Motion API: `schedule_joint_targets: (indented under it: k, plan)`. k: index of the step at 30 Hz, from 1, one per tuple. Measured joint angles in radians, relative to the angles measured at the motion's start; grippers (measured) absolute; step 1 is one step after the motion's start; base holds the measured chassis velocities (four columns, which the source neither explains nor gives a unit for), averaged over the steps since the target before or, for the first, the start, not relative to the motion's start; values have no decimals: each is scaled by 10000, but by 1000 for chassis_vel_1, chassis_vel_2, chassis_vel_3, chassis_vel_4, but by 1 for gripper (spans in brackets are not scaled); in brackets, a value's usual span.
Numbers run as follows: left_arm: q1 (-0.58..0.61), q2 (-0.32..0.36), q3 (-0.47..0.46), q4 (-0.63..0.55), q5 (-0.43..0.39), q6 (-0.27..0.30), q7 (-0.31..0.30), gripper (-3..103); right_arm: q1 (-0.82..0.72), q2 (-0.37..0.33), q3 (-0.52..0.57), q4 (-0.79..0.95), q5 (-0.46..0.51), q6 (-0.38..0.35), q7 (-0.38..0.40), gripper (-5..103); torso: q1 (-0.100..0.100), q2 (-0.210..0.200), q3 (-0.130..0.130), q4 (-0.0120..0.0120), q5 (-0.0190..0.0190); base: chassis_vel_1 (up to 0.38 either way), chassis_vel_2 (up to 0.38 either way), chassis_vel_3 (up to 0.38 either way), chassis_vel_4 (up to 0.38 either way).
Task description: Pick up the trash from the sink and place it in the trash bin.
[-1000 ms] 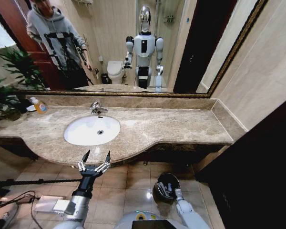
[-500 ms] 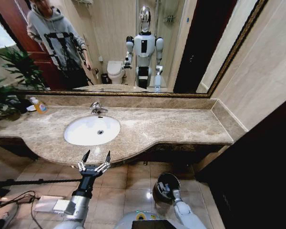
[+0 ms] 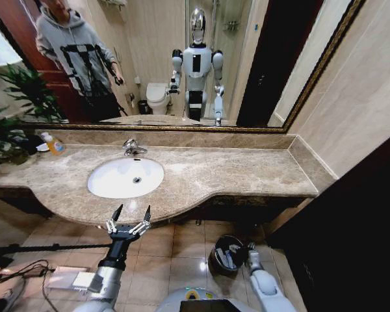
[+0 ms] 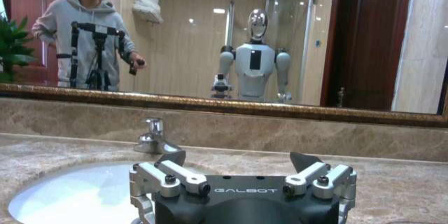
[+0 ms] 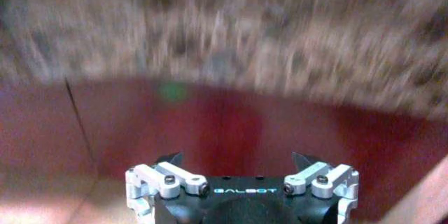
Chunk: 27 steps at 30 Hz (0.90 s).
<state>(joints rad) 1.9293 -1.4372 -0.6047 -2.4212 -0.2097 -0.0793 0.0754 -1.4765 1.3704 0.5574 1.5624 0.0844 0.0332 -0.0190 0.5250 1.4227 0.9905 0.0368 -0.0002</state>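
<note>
**Right pincer swinging clear of the bin**

Moving off since a second ago, my right pincer (image 3: 250,247) is no longer hanging over the trash bin (image 3: 212,257) but sitting just beside its right side. Its fingers are standing wide with nothing between them. I am counting one bin, on the floor below the countertop's front edge. The trash (image 3: 226,258) is showing inside it as pale pieces, too small for me to count.

My left pincer (image 3: 130,215) is hovering before the front edge of the countertop (image 3: 234,172), spread wide and carrying nothing.

Beyond it, the one sink (image 3: 120,179) is lying bare, with no piece that I can make out. One faucet (image 3: 131,148) is standing at its back rim, and one orange soap bottle (image 3: 54,144) near the back left corner.

I am judging such pieces light, smooth and slippery, the tubes soft. I would be pinching each gently across its middle.
</note>
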Motion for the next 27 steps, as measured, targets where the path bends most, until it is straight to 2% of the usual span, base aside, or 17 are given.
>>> schedule_joint_targets:
  k: [2, 3, 7, 13, 22, 27]
  plan:
    - [0, 0, 0, 0, 0, 0, 0, 100, -458, 155, 246, 1180, 47, -33, 41, 100, 0, 0, 0, 1, 5, 0, 0, 0, 0]
    - [0, 0, 0, 0, 0, 0, 0, 100, -458, 155, 246, 1180, 47, -33, 41, 100, 0, 0, 0, 1, 5, 0, 0, 0, 0]
    - [0, 0, 0, 0, 0, 0, 0, 100, -1359, 549, 619, 3601, 390, -167, 267, 100, 0, 0, 0, 0, 1, 0, 0, 0, 0]
    - [0, 0, 0, 0, 0, 0, 0, 100, -2097, 746, 1034, 5597, 767, -241, 458, 100, 0, 0, 0, 0, 1, 0, 0, 0, 0]
    - [-1, 0, 0, 0, 0, 0, 0, 100, -2410, 1007, 1166, 7968, 1147, -849, 676, 100, 0, 0, 0, 0, 1, 0, 0, 0, 0]
    - [-1, 0, 0, 0, 0, 0, 0, 100, -2570, 1066, 1140, 8612, 1124, -949, 685, 100, 0, 0, 0, 0, 1, 0, 0, 0, 0]
